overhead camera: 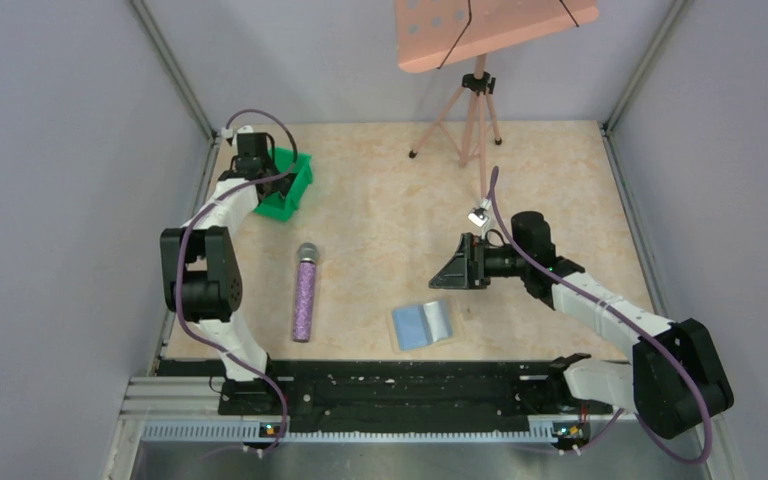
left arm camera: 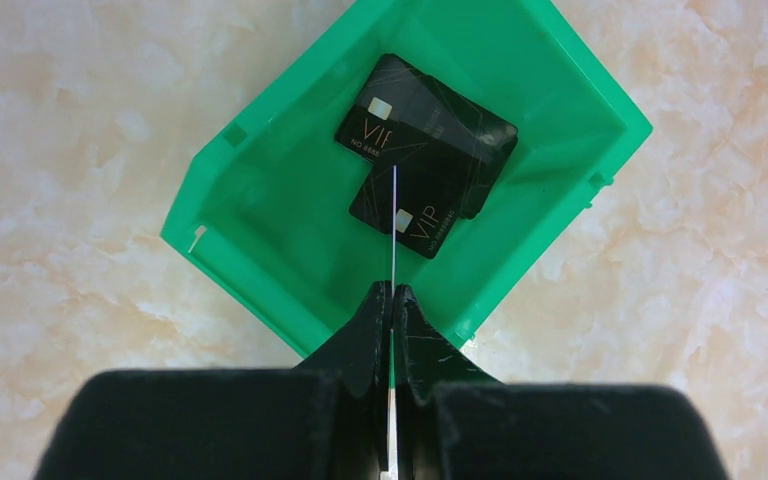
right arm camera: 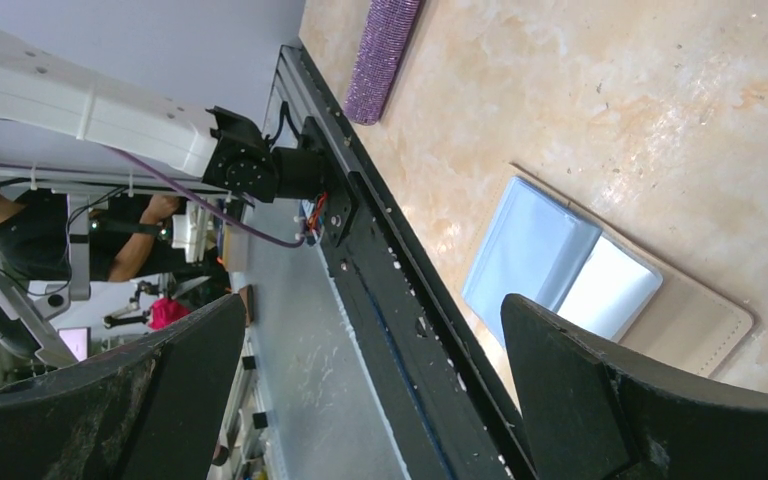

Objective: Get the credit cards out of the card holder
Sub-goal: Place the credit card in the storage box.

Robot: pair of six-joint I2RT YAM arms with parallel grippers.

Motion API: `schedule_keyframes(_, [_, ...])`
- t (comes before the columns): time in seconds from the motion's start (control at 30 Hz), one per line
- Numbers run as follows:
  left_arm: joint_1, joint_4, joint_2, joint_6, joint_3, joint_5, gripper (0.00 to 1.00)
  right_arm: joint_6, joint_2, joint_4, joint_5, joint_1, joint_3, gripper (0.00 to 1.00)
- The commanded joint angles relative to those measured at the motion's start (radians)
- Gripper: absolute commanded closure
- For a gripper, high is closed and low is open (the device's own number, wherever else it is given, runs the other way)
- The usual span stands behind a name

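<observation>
The card holder (overhead camera: 423,324) lies open and flat near the table's front edge, its light blue and grey panels up; it also shows in the right wrist view (right arm camera: 570,270). My left gripper (left arm camera: 393,290) is shut on a thin card (left arm camera: 395,225) seen edge-on, held above the green bin (left arm camera: 290,200). Black VIP cards (left arm camera: 420,120) lie overlapping in the bin. In the top view the left gripper (overhead camera: 263,170) hangs over the bin (overhead camera: 295,195) at the back left. My right gripper (overhead camera: 457,265) is open and empty, above and right of the card holder; its jaws (right arm camera: 372,300) stand wide apart.
A purple microphone (overhead camera: 306,295) lies left of the card holder and shows in the right wrist view (right arm camera: 380,55). A tripod (overhead camera: 475,110) bearing a pink board (overhead camera: 490,30) stands at the back. A black rail (overhead camera: 390,385) runs along the front edge.
</observation>
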Motion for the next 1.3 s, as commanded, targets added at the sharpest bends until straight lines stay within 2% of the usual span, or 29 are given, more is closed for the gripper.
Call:
schedule_keyframes(0.0, [0.002,0.037,0.038,0.019,0.048,0.032,1.00,-0.020,0.005,0.039,-0.010,-0.006,0.037,0.01])
schedule_keyframes(0.3, [0.002,0.023,0.086,0.057,0.094,-0.038,1.00,-0.038,0.018,0.023,-0.011,-0.005,0.055,0.01])
schedule_keyframes(0.57, [0.002,0.045,0.109,0.069,0.122,-0.026,1.00,-0.043,0.040,0.024,-0.013,-0.005,0.073,0.01])
schedule_keyframes(1.27, [0.002,0.046,0.018,0.112,0.122,-0.075,1.00,-0.006,0.027,0.045,-0.004,0.006,0.071,0.01])
